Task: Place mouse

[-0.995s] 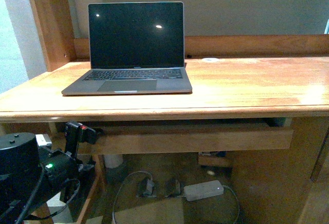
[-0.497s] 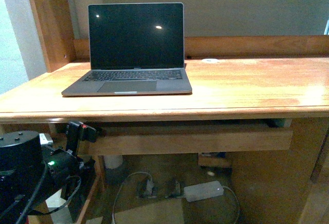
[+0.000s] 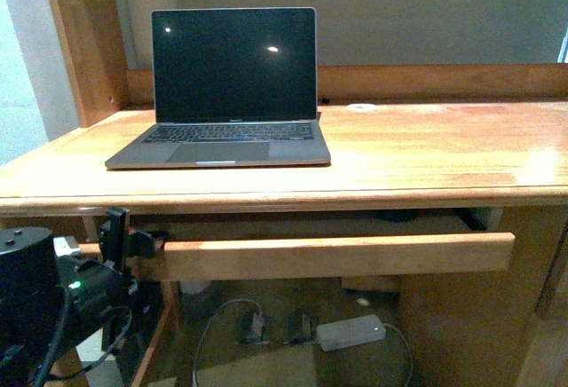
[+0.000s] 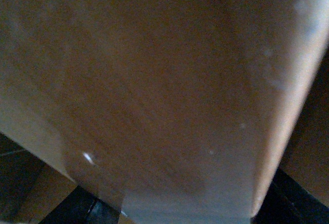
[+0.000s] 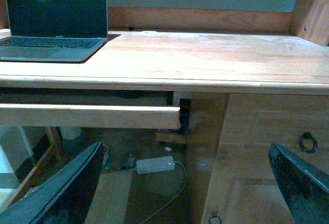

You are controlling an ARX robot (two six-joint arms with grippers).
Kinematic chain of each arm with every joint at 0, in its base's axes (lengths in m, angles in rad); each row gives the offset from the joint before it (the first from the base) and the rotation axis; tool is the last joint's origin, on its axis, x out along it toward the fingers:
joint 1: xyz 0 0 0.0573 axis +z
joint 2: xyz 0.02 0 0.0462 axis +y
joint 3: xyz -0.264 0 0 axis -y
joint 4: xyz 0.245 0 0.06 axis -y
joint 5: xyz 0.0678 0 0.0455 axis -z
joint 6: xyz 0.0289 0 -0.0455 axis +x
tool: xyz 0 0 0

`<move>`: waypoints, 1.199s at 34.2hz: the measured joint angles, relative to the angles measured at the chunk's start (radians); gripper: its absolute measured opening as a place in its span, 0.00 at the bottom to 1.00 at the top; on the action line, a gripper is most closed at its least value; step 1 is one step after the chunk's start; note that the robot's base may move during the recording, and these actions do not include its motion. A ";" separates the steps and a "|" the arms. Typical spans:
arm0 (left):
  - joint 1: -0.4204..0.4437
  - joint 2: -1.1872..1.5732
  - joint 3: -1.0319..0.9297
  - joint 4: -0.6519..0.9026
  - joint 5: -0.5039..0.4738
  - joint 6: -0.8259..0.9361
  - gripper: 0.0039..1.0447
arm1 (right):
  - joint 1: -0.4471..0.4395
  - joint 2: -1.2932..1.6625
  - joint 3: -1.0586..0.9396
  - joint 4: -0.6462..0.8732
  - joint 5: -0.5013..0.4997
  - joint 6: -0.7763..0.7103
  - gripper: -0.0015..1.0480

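My left gripper [image 3: 124, 243] is shut on the left end of the long wooden drawer front [image 3: 328, 256], which stands pulled out from under the desk top [image 3: 426, 152]. In the left wrist view the drawer front [image 4: 154, 80] fills the picture, blurred, with dark fingers [image 4: 87, 211] at its edge. A small dark shape [image 3: 398, 217] shows in the gap behind the drawer front; I cannot tell whether it is the mouse. My right gripper [image 5: 182, 188] is open and empty, low in front of the desk's right side, facing the drawer front's right end [image 5: 154, 116]. It is out of the front view.
An open laptop [image 3: 226, 94] stands on the desk's left half. A small white disc [image 3: 361, 106] lies at the back. A white power brick [image 3: 351, 329] with cables lies on the floor under the desk. A cabinet door with a ring pull [image 5: 307, 142] is at the right.
The drawer front has slid out toward me, with my left gripper on its left end moving back along with it. The gap behind it has widened.
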 joint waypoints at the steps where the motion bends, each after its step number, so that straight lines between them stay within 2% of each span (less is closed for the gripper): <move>1: -0.003 -0.021 -0.029 0.001 0.001 0.000 0.55 | 0.000 0.000 0.000 0.000 0.000 0.000 0.94; 12: -0.018 -0.250 -0.310 -0.089 -0.004 -0.001 0.55 | 0.000 0.000 0.000 0.000 0.000 0.000 0.94; 13: -0.022 -0.271 -0.330 -0.108 -0.005 0.000 0.57 | 0.000 0.000 0.000 0.000 0.000 0.000 0.94; 15: -0.038 -0.321 -0.370 -0.156 -0.029 0.124 0.71 | 0.000 0.000 0.000 0.000 0.000 0.000 0.94; 24: -0.069 -0.413 -0.386 -0.289 -0.038 0.295 0.96 | 0.000 0.000 0.000 0.000 0.000 0.000 0.94; 27: -0.077 -0.452 -0.374 -0.386 -0.032 0.365 0.93 | 0.000 0.000 0.000 0.000 0.000 0.000 0.94; 32: -0.082 -0.492 -0.364 -0.478 -0.024 0.441 0.94 | 0.000 0.000 0.000 0.000 0.000 0.000 0.94; 41: -0.115 -0.579 -0.303 -0.765 -0.026 0.675 0.94 | 0.000 0.000 0.000 0.000 0.000 0.000 0.94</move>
